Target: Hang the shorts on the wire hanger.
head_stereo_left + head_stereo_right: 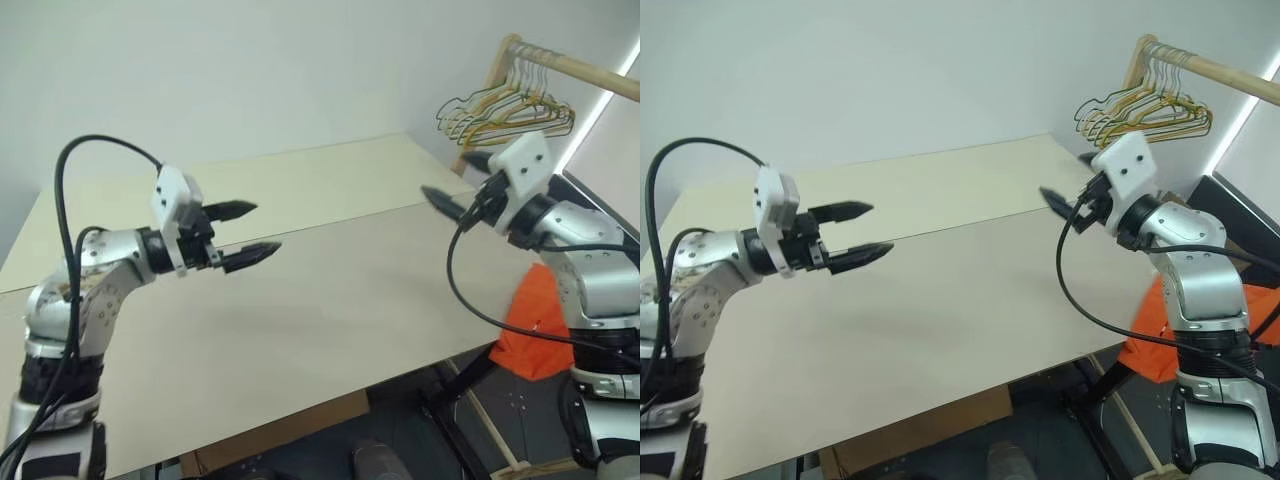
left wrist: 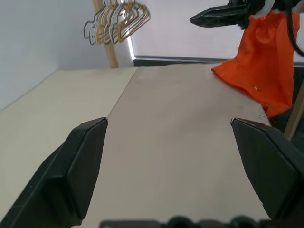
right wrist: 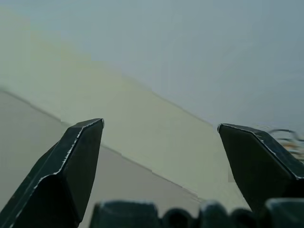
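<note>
The left gripper (image 1: 248,234) is being held above the pale table (image 1: 330,300) on the robot's left side, its two black fingers spread wide with nothing between them and pointed toward the middle of the tabletop. The right gripper (image 1: 1065,203) is being held above the table's right edge, its jaws likewise standing apart and empty, aimed toward the left across the table. The two grippers are being kept well apart from each other. The shorts (image 1: 532,325), bright orange, are being seen off the table's right edge, lower than the tabletop and partly behind the right arm; in the left wrist view they are appearing as a bunched orange mass (image 2: 263,61) hanging beside that edge under the right gripper (image 2: 216,16), with a tiny white mark on the fabric. What the shorts are being supported by cannot be told. A bunch of gold and pale wire hangers (image 1: 505,110) is being carried on a wooden rail (image 1: 585,72) behind the table's far right corner. The single dark wire hanger is among them.
</note>
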{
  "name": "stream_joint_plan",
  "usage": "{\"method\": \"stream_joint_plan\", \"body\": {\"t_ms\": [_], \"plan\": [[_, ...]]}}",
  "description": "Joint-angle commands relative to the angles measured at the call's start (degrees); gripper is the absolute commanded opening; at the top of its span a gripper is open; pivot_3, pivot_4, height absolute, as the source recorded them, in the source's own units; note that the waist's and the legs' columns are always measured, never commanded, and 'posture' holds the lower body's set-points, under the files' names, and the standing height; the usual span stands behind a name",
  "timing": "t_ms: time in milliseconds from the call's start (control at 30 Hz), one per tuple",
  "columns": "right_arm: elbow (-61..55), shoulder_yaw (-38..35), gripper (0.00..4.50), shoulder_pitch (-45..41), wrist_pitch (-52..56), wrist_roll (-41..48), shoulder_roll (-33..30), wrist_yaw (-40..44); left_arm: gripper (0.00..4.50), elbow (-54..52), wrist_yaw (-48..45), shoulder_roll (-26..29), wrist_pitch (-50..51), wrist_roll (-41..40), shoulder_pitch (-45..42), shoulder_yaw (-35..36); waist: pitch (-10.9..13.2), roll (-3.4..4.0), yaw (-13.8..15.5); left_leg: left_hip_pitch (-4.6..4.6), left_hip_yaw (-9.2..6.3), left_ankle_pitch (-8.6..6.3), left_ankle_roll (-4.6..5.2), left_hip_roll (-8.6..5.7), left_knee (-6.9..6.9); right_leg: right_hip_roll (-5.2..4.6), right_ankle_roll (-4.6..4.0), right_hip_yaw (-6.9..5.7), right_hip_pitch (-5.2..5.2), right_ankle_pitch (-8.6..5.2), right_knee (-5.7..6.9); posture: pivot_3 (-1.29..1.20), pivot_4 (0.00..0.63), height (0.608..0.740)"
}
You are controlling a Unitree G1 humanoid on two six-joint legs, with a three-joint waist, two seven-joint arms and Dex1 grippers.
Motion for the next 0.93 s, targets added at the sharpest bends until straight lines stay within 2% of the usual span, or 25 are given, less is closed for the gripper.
{"method": "stream_joint_plan", "body": {"t_ms": [33,233,433,567,933], "plan": [[1.25,1.76,4.48,-2.29,-1.44,1.6,0.08,7.98,4.5,-4.47,0.24,2.68,-1.41,1.04,3.65,2.78,0.01,-0.01,1.41,-0.01,0.0,0.0,0.0,0.01,0.0,0.0,0.0,-0.01,-0.03,0.0,0.03,-0.03,0.0,0.74],[2.81,3.7,4.48,-3.17,-1.58,0.19,2.09,12.15,4.5,-8.63,1.82,4.91,-1.29,2.78,10.27,4.73,0.04,-0.05,6.84,-0.08,0.04,0.03,-0.08,0.02,0.0,0.0,-0.08,-0.05,-0.2,0.02,0.07,0.03,0.0,0.74],[2.46,4.81,4.48,-2.07,-2.21,-1.32,2.99,13.24,4.5,-10.89,3.18,4.78,0.99,0.58,11.61,7.05,0.06,-0.11,11.58,-0.08,0.07,0.09,-0.21,0.02,0.02,-0.01,-0.27,-0.2,-0.25,0.1,0.04,0.05,0.0,0.74],[1.98,4.94,4.48,-1.51,-1.79,-1.79,2.96,13.16,4.5,-11.39,3.56,4.71,2.26,-0.62,11.71,7.82,0.06,-0.12,12.63,-0.07,0.08,0.13,-0.28,0.02,0.02,0.06,-0.33,-0.26,-0.25,0.14,0.04,0.05,0.0,0.74],[1.41,5.17,4.48,0.12,-2.45,-4.09,2.14,14.44,4.5,-11.73,5.36,4.15,3.21,-1.81,12.29,8.63,0.05,-0.14,12.67,-0.08,0.08,0.15,-0.3,-0.1,0.02,0.13,-0.36,-0.29,-0.25,0.13,0.02,0.05,0.0,0.74]]}}
